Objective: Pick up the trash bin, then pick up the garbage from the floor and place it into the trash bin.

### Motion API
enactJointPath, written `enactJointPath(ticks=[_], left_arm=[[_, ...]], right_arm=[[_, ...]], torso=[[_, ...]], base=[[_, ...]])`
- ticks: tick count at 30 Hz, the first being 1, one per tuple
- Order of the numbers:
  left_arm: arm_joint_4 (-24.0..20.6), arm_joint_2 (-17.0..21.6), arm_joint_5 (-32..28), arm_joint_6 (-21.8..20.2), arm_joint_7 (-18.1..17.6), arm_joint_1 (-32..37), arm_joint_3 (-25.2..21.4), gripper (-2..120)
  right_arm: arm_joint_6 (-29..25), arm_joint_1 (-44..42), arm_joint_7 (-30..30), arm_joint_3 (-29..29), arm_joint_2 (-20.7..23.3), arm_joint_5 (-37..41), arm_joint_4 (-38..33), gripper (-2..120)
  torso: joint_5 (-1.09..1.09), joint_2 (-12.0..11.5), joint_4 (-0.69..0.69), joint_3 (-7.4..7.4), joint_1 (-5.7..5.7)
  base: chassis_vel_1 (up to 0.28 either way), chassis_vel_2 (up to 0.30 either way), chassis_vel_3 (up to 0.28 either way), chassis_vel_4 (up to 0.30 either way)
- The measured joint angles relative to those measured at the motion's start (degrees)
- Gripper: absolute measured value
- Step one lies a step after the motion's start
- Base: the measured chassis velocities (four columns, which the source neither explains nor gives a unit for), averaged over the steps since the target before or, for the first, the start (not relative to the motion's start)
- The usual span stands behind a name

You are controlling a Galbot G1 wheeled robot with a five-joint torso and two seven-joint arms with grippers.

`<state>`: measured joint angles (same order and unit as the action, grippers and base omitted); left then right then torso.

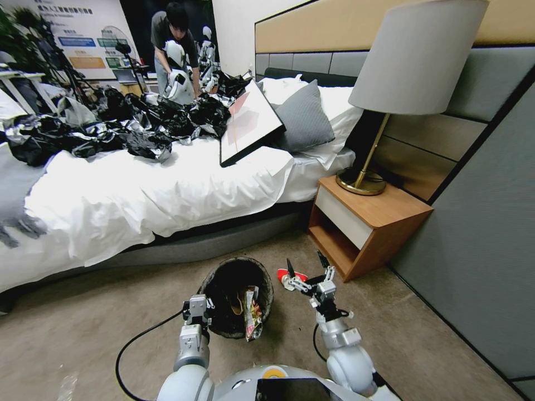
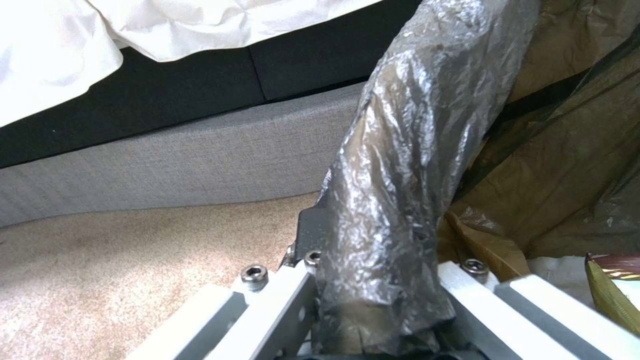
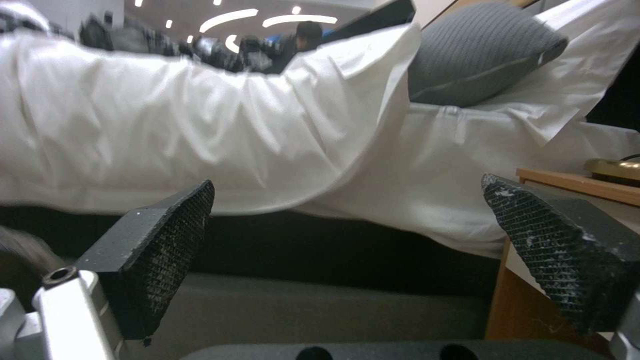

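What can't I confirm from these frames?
- Bin wall and base: in the head view, hidden by its black liner and the left hand.
- Left hand's fingertips: in the left wrist view, covered by the bagged rim it grips.
- Red-and-white scrap on the floor: partly behind the open right hand; too small to identify.
- Bin's deeper contents: dark beneath the wrapper.

- Head view looks forward and down over the floor (image 1: pixel 83 328) toward the bed (image 1: pixel 167 195).
- Both wrist views sit low, close, facing the bed's side (image 3: pixel 267 150).
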<state>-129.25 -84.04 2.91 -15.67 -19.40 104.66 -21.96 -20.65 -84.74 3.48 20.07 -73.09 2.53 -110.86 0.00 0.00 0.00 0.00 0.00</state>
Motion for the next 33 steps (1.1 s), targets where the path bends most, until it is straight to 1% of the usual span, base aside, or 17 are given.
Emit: enactJointPath(ticks=[1,4,5,7,8,10,12,14,15,17,20,22,23,26,27,30,33], left_arm=[[0.0,0.0,0.0,0.0,0.0,0.0,0.0,0],[-0.1,0.1,0.0,0.0,0.0,0.2,0.0,0],[-0.1,0.1,0.0,0.0,0.0,0.2,0.0,0],[-0.3,0.1,0.0,-0.2,0.0,0.3,0.1,0],[-0.3,0.1,0.0,-0.2,0.0,0.3,0.1,0],[-0.6,0.2,0.1,-0.8,-0.1,0.6,0.2,0],[-0.7,0.2,0.1,-1.0,-0.1,0.6,0.2,0],[-1.7,0.4,-0.6,-2.9,-0.3,1.1,0.3,0],[-1.7,0.4,-0.6,-2.9,-0.3,1.1,0.3,0],[-3.2,0.7,-1.8,-7.0,-0.6,1.5,0.4,0],[-3.8,0.8,-2.2,-8.8,-0.7,1.6,0.3,0],[-5.3,1.1,-3.6,-13.9,-0.7,1.8,0.1,0],[-5.3,1.1,-3.6,-13.9,-0.7,1.8,0.1,0],[-6.6,1.3,-5.8,-18.8,-0.2,2.1,-0.1,0],[-6.6,1.3,-5.8,-18.8,-0.2,2.1,-0.1,0],[-7.6,1.5,-7.1,-21.1,0.6,2.6,-0.6,0],[-7.8,1.5,-7.3,-21.7,0.9,2.9,-0.7,0]], right_arm=[[0.0,0.0,0.0,0.0,0.0,0.0,0.0,100],[3.1,4.3,4.1,1.6,1.7,-0.5,5.6,100],[3.1,4.3,4.1,1.6,1.7,-0.5,5.6,100],[4.0,6.7,5.7,1.4,2.6,-1.4,9.1,100],[4.0,6.7,5.7,1.4,2.6,-1.4,9.1,100],[4.3,10.6,7.1,0.2,3.6,-3.6,15.3,100],[4.3,11.3,7.3,-0.1,3.7,-4.1,16.4,100],[3.7,15.0,8.8,-1.2,4.1,-6.9,21.9,100],[3.7,15.0,8.8,-1.2,4.1,-6.9,21.9,100],[2.0,19.9,11.9,-2.7,4.3,-11.3,28.4,100],[1.7,21.2,13.3,-3.0,4.4,-12.4,29.8,100],[0.0,24.1,18.7,-3.4,4.4,-15.7,33.8,100],[0.0,24.1,18.7,-3.4,4.4,-15.7,33.8,100],[-3.3,27.1,24.7,-3.9,4.0,-18.4,39.3,100],[-3.3,27.1,24.7,-3.9,4.0,-18.4,39.3,100],[-5.2,29.1,28.8,-4.4,3.5,-20.1,43.2,100],[-5.4,29.9,30.8,-4.6,3.3,-20.5,44.7,100]], torso=[[0.0,0.0,0.0,0.0,0.0],[0.0,0.0,0.0,0.0,0.0],[0.0,0.0,0.0,0.0,0.0],[0.0,0.0,-0.01,0.0,0.0],[0.0,0.0,-0.01,0.0,0.0],[0.01,0.0,-0.01,0.0,0.0],[0.01,0.0,0.0,0.0,0.0],[0.01,0.0,0.01,0.0,0.0],[0.01,0.0,0.01,0.0,0.0],[0.01,0.0,0.0,0.0,0.0],[0.0,0.0,0.01,0.0,0.0],[0.0,0.0,0.0,0.0,0.0],[0.0,0.0,0.0,0.0,0.0],[0.0,0.0,-0.01,0.0,0.0],[0.0,0.0,-0.01,0.0,0.0],[0.01,0.0,-0.01,0.0,0.0],[0.0,0.0,0.0,0.0,0.0]], base=[[0.0,0.0,0.0,0.0],[0.0,0.0,0.0,0.0],[0.0,0.0,0.0,0.0],[0.0,0.0,0.0,0.0],[0.0,0.0,0.0,0.0],[0.0,0.0,0.0,0.0],[0.0,0.0,0.0,0.0],[0.0,0.0,0.0,0.0],[0.0,0.0,0.0,0.0],[0.0,0.0,0.0,0.0],[0.0,0.0,0.0,0.0],[0.0,0.0,0.0,0.0],[0.0,0.0,0.0,0.0],[0.0,0.0,0.0,0.0],[0.0,0.0,0.0,0.0],[0.0,0.0,0.0,0.0],[0.0,0.0,0.0,0.0]])
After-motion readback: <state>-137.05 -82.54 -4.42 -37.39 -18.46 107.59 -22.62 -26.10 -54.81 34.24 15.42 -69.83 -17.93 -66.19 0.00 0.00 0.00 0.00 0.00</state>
